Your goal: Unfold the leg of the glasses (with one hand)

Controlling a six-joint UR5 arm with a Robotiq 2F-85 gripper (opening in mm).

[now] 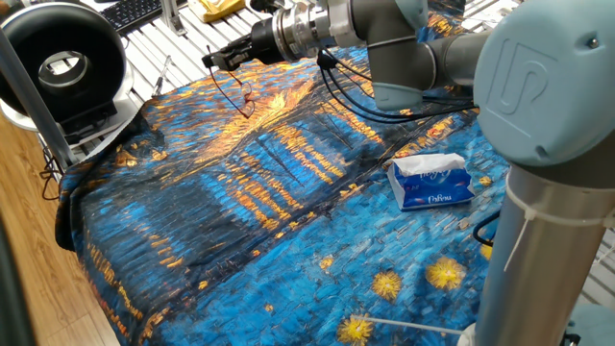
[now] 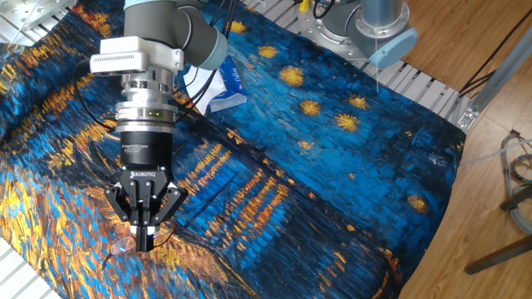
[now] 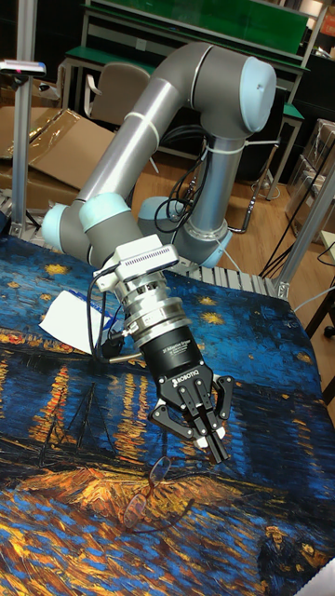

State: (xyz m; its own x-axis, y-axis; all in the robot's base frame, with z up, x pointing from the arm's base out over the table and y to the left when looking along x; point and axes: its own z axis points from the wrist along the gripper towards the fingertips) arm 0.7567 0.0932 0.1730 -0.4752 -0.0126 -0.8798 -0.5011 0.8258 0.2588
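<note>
The glasses (image 1: 247, 97) are a thin dark wire frame with clear lenses, low over the painted cloth near its far left edge. A thin wire, the leg (image 1: 231, 79), runs from the frame up to my gripper (image 1: 213, 60), whose fingers are pressed together on its end. From the other side, my gripper (image 2: 143, 243) points out at a slant and one lens of the glasses (image 2: 123, 245) shows just left of the fingertips. In the tall view the glasses (image 3: 149, 494) lie below and left of my gripper (image 3: 217, 454).
A blue tissue pack (image 1: 432, 183) lies on the starry blue and orange cloth (image 1: 240, 211), to the right of the arm's cables. A black round device (image 1: 62, 67) stands beyond the cloth's left edge, and a keyboard (image 1: 135, 12) is behind it.
</note>
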